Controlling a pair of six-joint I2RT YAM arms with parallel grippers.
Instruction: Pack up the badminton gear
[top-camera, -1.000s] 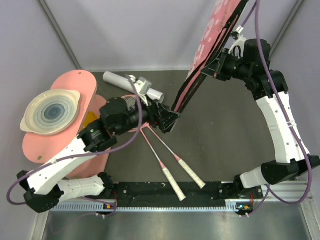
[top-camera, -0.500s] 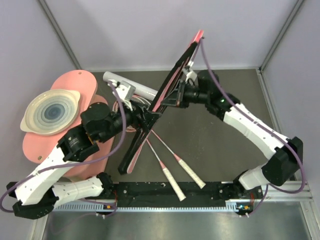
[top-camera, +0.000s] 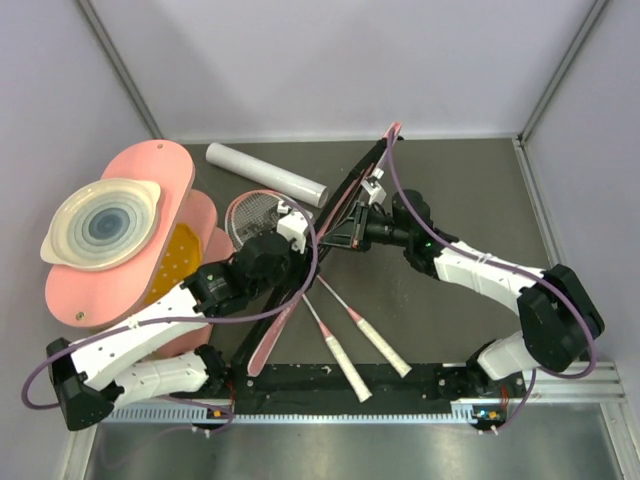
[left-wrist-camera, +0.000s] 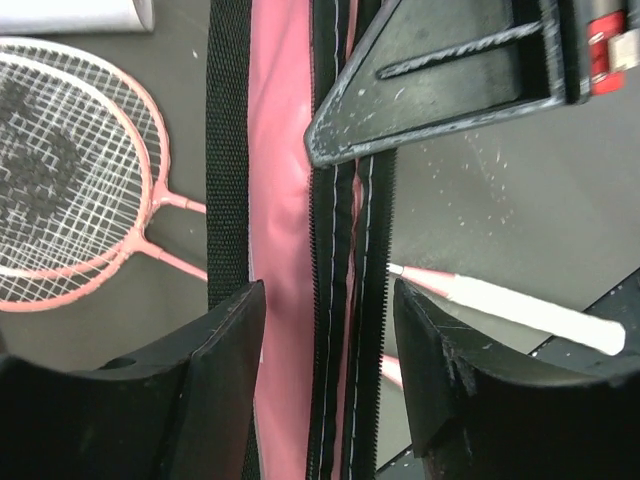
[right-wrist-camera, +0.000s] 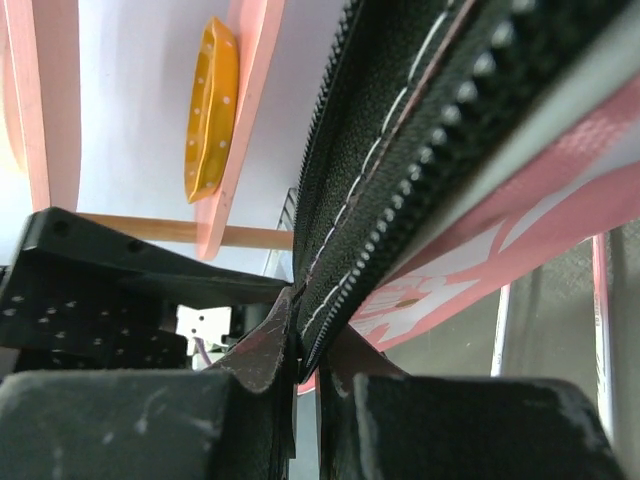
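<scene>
**Q:** How did the pink bag (top-camera: 268, 342) lie?

**A:** On edge above the counter (top-camera: 450, 180), its long axis running from far right to near left, crossing over the rackets (top-camera: 345, 365).

**Q:** Which claw was nearer?

**A:** Both reached it. The right claw (right-wrist-camera: 305, 350) was pinched closed on the zipper edge (right-wrist-camera: 400, 190). The left claw (left-wrist-camera: 328, 330) stood parted astride the nearer stretch, one jaw on each side.

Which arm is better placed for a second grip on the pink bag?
Left. The left gripper, jaws open, straddles the pink racket-shaped fabric bag; the right gripper is shut on its zipper edge.
</scene>
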